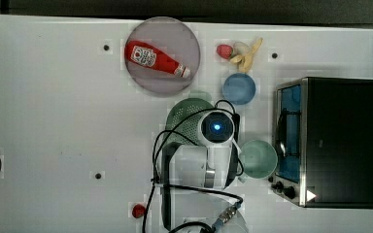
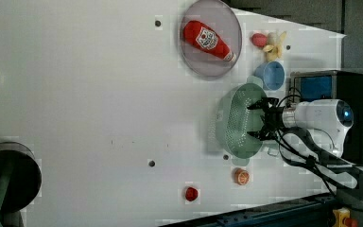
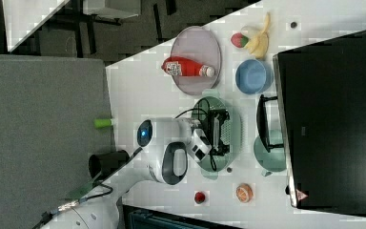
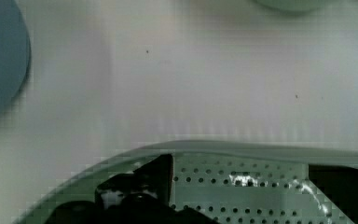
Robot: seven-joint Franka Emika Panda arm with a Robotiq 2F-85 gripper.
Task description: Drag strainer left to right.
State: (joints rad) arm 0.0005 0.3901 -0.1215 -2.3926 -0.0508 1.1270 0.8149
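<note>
Gripper (image 2: 263, 119) is spread to full width, its black fingers (image 2: 257, 105) reaching down into the bowl of the strainer (image 2: 236, 122). Nothing is clamped between them; in the wrist view the perforated green wall of the strainer (image 4: 242, 182) shows between the two dark fingers (image 4: 135, 191), with the rim running just beyond the fingertips. Whether the tips touch the inner wall I cannot tell.

In the right view the gripper (image 3: 219, 132) sits over the middle of the strainer (image 3: 233, 119), inside its rim. In the top view the arm's wrist covers much of the strainer (image 1: 184, 119), leaving the bowl visible toward the top view's left.

The strainer rests on the white table (image 1: 53, 121). Near it:
- small blue bowl (image 1: 239, 88), just beside the strainer's rim, toward the top view's upper right.
- mint-green mug (image 1: 258, 158), close to the strainer toward the top view's lower right, next to the toaster oven (image 1: 335, 141).
- grey plate (image 1: 184, 36) carrying a ketchup bottle (image 1: 153, 58), just above the strainer in the top view.
- a banana (image 1: 247, 53) and a small red fruit (image 1: 224, 50) beyond the blue bowl.
- an orange round item (image 2: 241, 176) and a small red item (image 2: 191, 193) below the strainer in the left view.
</note>
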